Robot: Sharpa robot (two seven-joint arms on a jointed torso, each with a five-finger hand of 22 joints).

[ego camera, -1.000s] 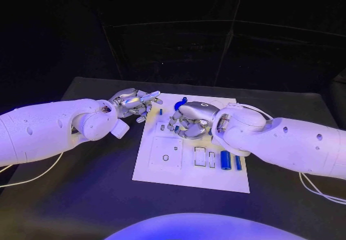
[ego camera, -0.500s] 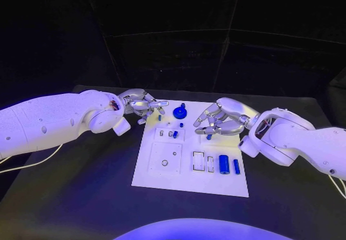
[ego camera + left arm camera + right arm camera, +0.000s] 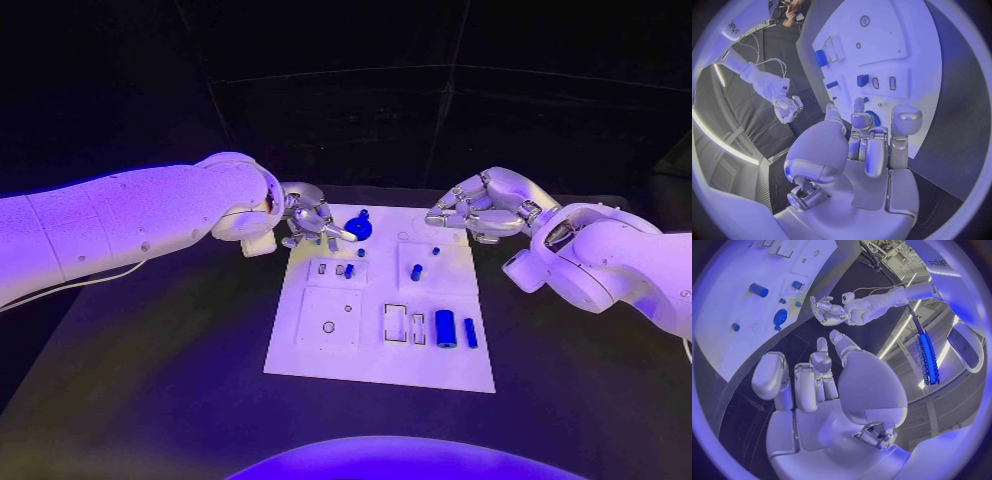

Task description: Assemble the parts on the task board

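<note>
The white task board [image 3: 378, 355] lies in the middle of the table. A round blue part [image 3: 358, 228] stands near its far edge. My left hand [image 3: 310, 228] reaches toward it from the left, with curled fingertips [image 3: 861, 108] hovering near the round blue part [image 3: 872, 118]. A small blue part [image 3: 415, 271] stands in the board's middle. My right hand [image 3: 483, 212] hovers past the far right corner, fingers loosely bent, holding nothing. A blue cylinder [image 3: 447, 328] and a blue bar [image 3: 472, 332] lie near the right edge.
More small blue parts [image 3: 349, 270] sit in slots on the left half of the board, and another [image 3: 436, 251] on the right half. The black table [image 3: 159, 390] surrounds the board. The right wrist view shows the board [image 3: 736, 270] and my left hand [image 3: 829, 310].
My right hand has lifted off the board's middle and drawn back to the far right corner, leaving a small blue part standing. My left hand moved right to the round blue part.
</note>
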